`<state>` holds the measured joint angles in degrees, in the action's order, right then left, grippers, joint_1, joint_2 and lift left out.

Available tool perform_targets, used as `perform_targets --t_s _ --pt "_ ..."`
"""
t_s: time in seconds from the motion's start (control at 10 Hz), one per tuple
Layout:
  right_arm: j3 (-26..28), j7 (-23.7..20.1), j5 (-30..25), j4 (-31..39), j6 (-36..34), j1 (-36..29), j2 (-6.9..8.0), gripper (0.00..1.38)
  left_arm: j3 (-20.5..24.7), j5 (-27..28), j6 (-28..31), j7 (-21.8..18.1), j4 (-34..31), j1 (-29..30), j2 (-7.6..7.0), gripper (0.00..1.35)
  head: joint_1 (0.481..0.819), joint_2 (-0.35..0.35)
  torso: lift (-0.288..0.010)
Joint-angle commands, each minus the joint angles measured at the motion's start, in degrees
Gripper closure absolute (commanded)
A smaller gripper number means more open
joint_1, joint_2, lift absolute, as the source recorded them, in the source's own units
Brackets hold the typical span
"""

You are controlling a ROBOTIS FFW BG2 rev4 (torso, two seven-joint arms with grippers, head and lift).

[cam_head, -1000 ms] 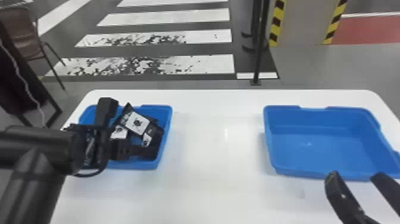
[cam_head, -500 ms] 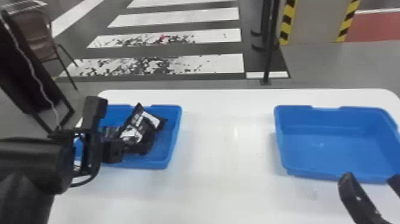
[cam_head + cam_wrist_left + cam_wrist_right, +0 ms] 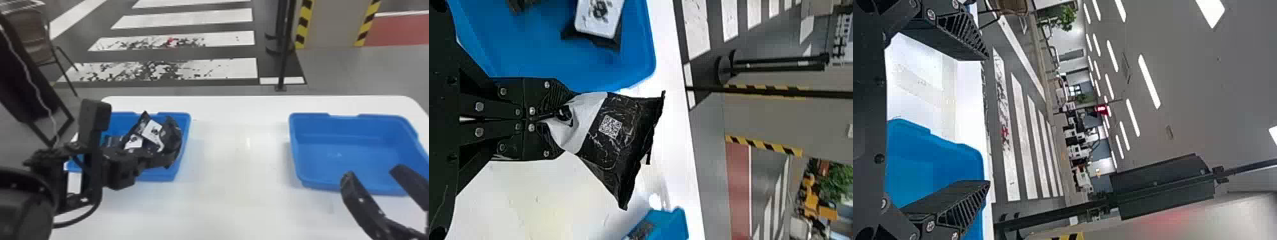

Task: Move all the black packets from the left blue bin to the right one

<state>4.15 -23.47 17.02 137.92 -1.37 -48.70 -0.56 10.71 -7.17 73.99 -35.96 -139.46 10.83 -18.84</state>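
Holding glossy black-and-white packet point(image 3: 616, 145) pinched in left black gripper point(image 3: 145, 162), over right side of left blue plastic bin point(image 3: 159, 176); crimped end pointing far, QR code printed on it, can't tell long axis. Have right black gripper point(image 3: 374, 174) spread wide, empty, at near edge of right blue plastic bin point(image 3: 357, 153).

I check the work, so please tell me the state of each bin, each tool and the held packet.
Left tool: shut on the held packet
Held packet: gripped at one end, creased
Right tool: open
Left bin: at least one other packet inside
Right bin: no packet seen inside
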Motion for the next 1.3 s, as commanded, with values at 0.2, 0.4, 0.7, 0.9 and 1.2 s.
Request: perform_targets --t_s 0.2,0.4,0.7,0.9,1.2 --pt "-3.92 -2.54 2.18 -0.60 -2.85 5.39 -1.28 0.15 -8.42 -4.95 -4.11 0.63 -1.09 0.84 0.92 1.21 0.695 0.049 -0.185" --pt "-5.63 -4.74 2.64 -1.16 -7.21 8.62 -1.63 0.15 -12.54 -8.03 -5.65 1.07 -1.09 -0.56 1.09 1.21 0.695 0.016 -0.185" --pt "-8.83 -7.29 3.44 -4.82 -9.32 13.41 -2.34 0.15 -17.91 -10.54 -6.64 1.42 -0.53 -2.95 1.18 1.21 0.695 -0.011 -0.185" --pt "-9.06 -7.29 3.44 -4.96 -9.32 14.39 -2.43 0.15 -19.62 -11.46 -6.78 1.50 0.18 -3.52 1.18 1.21 0.695 -0.032 -0.185" --pt "-10.21 -7.82 3.66 -5.66 -9.74 16.08 -2.69 0.15 -21.45 -12.26 -7.20 1.77 1.16 -5.20 1.71 1.21 0.695 -0.056 -0.185"
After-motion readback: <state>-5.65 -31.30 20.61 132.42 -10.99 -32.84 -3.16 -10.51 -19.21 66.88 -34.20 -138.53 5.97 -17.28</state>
